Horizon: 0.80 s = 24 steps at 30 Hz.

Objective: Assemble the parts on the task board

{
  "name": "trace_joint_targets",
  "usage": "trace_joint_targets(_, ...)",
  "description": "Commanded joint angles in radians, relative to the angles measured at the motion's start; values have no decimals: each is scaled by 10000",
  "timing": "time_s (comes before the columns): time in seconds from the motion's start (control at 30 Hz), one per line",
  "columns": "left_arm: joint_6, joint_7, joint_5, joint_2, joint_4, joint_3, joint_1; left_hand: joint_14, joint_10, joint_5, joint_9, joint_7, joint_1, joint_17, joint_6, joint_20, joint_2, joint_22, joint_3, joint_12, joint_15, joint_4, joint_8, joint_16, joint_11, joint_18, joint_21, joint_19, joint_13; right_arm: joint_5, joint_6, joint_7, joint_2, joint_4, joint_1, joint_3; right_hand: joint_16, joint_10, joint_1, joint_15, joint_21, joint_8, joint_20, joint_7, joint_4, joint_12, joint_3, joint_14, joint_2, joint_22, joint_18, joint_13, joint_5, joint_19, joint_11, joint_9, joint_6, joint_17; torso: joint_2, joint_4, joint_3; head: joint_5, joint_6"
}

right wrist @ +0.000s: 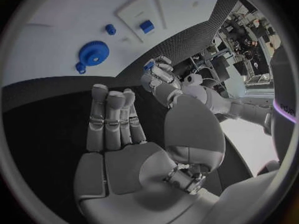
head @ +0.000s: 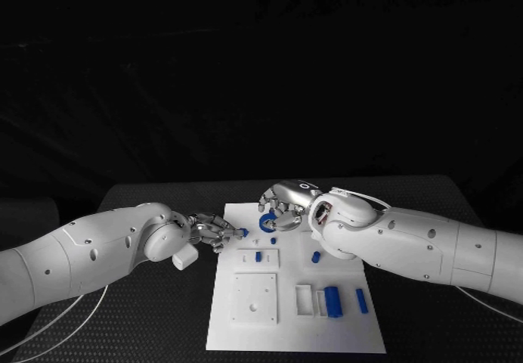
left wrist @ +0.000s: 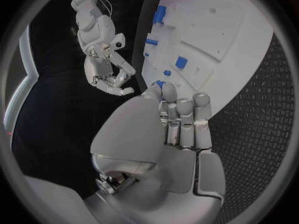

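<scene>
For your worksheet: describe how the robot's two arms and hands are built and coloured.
Both arms are smooth, rounded white shells dotted with small dark holes. A thin pale cable loops beside each arm near the picture's lower corners. The left hand and right hand are silver metal with segmented fingers; the right wrist has a dark ring.

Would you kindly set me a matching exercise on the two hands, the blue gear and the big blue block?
1 left hand
2 right hand
3 blue gear
4 big blue block

a holds nothing
b near end of the task board
c pinches a small blue part
d far end of the board

Pairs: 1-c, 2-a, 3-d, 4-b
</scene>
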Motion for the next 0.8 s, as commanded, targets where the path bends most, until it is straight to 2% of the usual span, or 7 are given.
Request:
trace_joint_targets(0.03, -77, 189, 134, 20, 32, 9, 10, 159, 26, 37, 627, -4, 21, -3, 48, -1014, 114, 169, 738, -17, -209, -809, 65, 16, -37, -116, 25, 22, 0, -630, 140, -114, 73, 48, -43, -22, -56, -80, -15, 64, -42, -26, 42, 124, -15, 72, -88, -4, -89, 95, 136, -12, -114, -17, 33, -13, -192, 17, 3, 3, 5, 2, 15)
trace_joint_targets(0.13, -69, 194, 135, 10, 58, 10, 10, 162, 28, 38, 633, -5, 11, -3, 48, -1016, 113, 168, 744, -17, -210, -820, 63, 16, -38, -116, 26, 25, 0, -690, 183, -146, 179, 43, -84, -77, -57, -92, -10, 65, -56, -29, 42, 126, -45, 87, -174, -6, -88, 106, 136, -20, -274, -17, 34, -24, -199, 28, 3, -5, -3, 17, 23)
trace_joint_targets(0.43, -21, 190, 136, 19, 88, 10, 10, 166, 31, 39, 644, -6, -9, -6, 46, -1021, 114, 165, 757, -19, -214, -845, 58, 14, -40, -115, 26, 32, -2, -1028, 224, -394, 430, -27, -213, -186, -66, -108, 10, 65, -85, -33, 44, 125, -85, 108, -265, -13, -100, 119, 136, -39, -515, -18, 34, -43, -202, 42, 5, 6, 3, 25, 3)
trace_joint_targets(0.8, 46, 184, 137, 30, 144, 11, 10, 168, 32, 39, 659, -6, -38, -9, 42, -1026, 118, 162, 777, -23, -216, -879, 48, 9, -41, -116, 25, 38, -4, -1244, 115, -600, 662, -170, -337, -197, -71, -123, -99, 66, -114, -45, 42, 128, -47, 143, -459, -7, -159, 135, 136, -64, -882, 7, 36, -76, -221, 64, 5, 6, 2, 44, -21)
